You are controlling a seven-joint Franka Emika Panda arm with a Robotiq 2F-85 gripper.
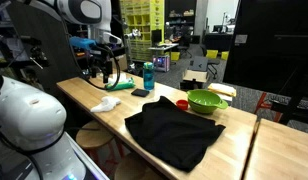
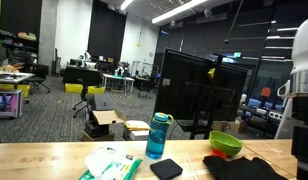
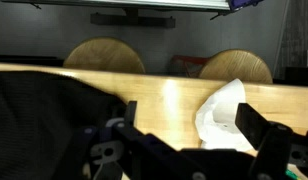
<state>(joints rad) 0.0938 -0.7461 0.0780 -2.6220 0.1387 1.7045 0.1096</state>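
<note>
White cloth (image 3: 226, 115) lies on the table (image 3: 164, 95) just ahead of the gripper (image 3: 189, 128), nearer one finger; black cloth (image 3: 44, 110) flanks the other; jaws spread wide, holding nothing.

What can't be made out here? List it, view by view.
Gripper: wrist view, dark and blurred; fingertips hard to trace.
White cloth: wrist view, right part behind a finger.
Black cloth: exterior view, cut by the bottom edge.
Red thing: exterior view, too small to identify.
</note>
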